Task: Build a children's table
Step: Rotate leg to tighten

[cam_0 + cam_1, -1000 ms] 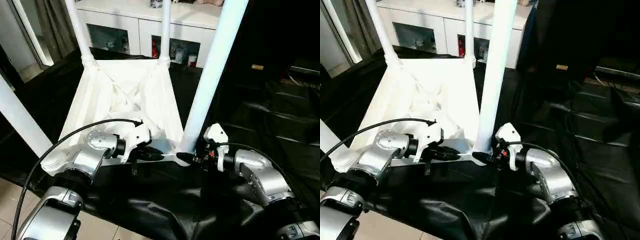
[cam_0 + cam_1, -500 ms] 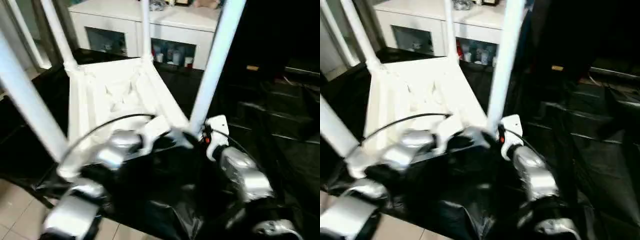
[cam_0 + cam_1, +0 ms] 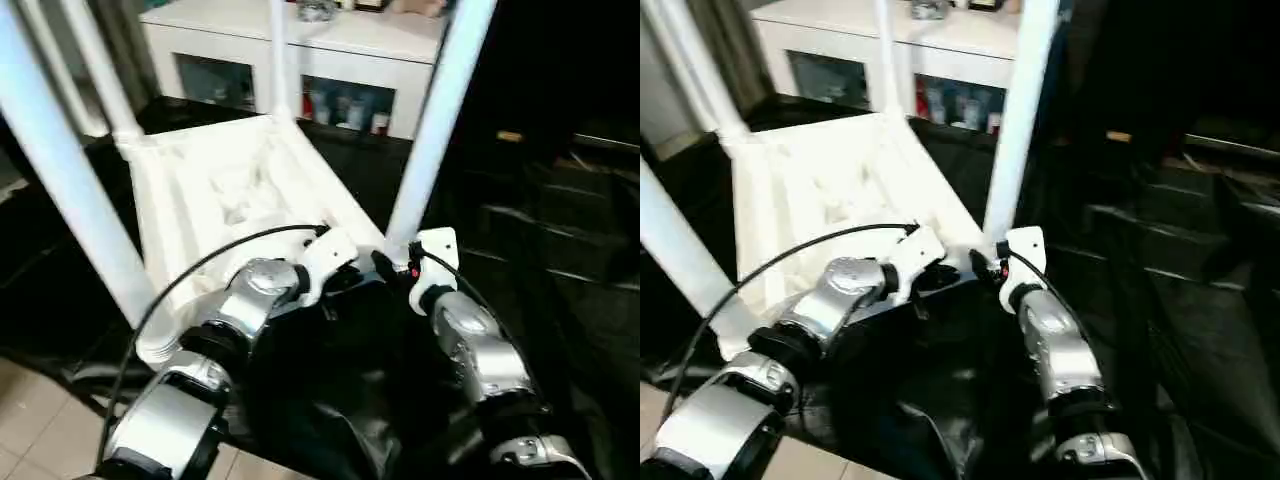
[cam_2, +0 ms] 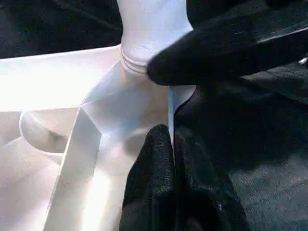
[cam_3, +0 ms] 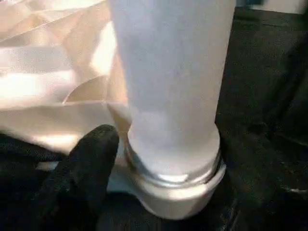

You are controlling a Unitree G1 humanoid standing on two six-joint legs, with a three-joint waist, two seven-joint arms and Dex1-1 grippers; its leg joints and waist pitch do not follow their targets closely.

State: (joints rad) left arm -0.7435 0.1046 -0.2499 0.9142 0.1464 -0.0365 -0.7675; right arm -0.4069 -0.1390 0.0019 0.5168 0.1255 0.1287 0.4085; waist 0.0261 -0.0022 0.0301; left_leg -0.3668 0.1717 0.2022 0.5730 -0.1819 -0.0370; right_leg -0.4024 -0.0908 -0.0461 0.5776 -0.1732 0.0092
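While the white plastic square tabletop (image 3: pixel 225 190) lies ribbed side up on black sheeting (image 3: pixel 560 250), its near corner sits right before both end effectors. The left end effector (image 4: pixel 171 144) is clenched on the tabletop's thin edge. The right end effector (image 3: pixel 385 268) touches the long white cylindrical leg (image 5: pixel 171 82) at its socket; its grip I cannot tell.

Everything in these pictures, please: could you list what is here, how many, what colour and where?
tabletop: one, white, upside down on the black sheet, ribs up
legs: four, white, upright in the tabletop's corners
black sheet: one, spread under the table
cabinet: one, white with glass doors, behind the table
tiled floor: pale, beside the sheet
left claw: one, black, shut, at the tabletop's edge by the near right leg
right claw: one, black, at that leg's base
forearms: two, silver
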